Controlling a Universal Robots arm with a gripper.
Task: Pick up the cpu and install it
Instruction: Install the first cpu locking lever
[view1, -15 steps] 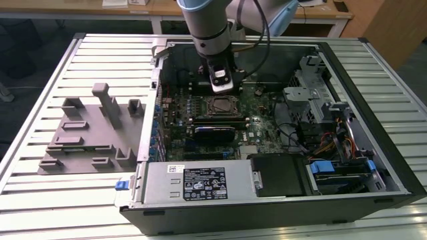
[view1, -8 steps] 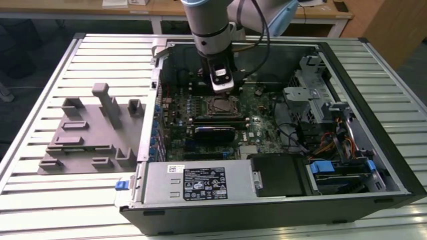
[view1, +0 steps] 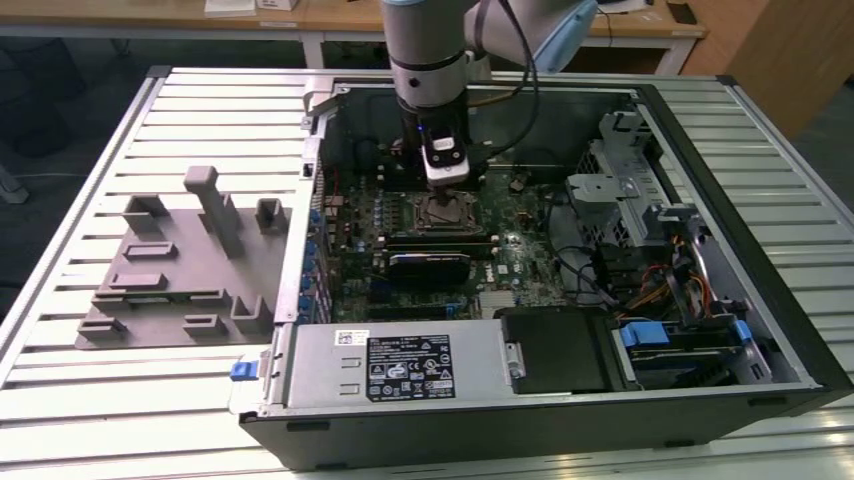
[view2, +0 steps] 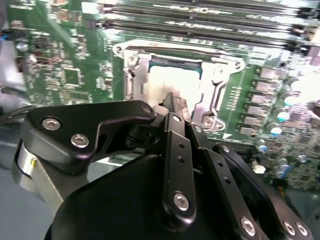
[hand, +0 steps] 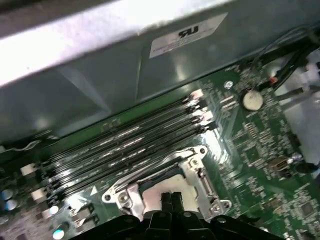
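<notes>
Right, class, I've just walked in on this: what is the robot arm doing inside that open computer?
A single robot arm reaches down into an open computer case lying on a slatted table. Its gripper sits right over the socket on the green motherboard. In the second wrist view the pale cpu lies inside the socket's metal frame, with the closed fingertips just above it. A grey fixture plate lies beside the case.

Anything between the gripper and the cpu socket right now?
Nothing that shows. In the second wrist view the gripper hangs right over the pale cpu in the socket frame, fingertips together, no cable or part between.
</notes>
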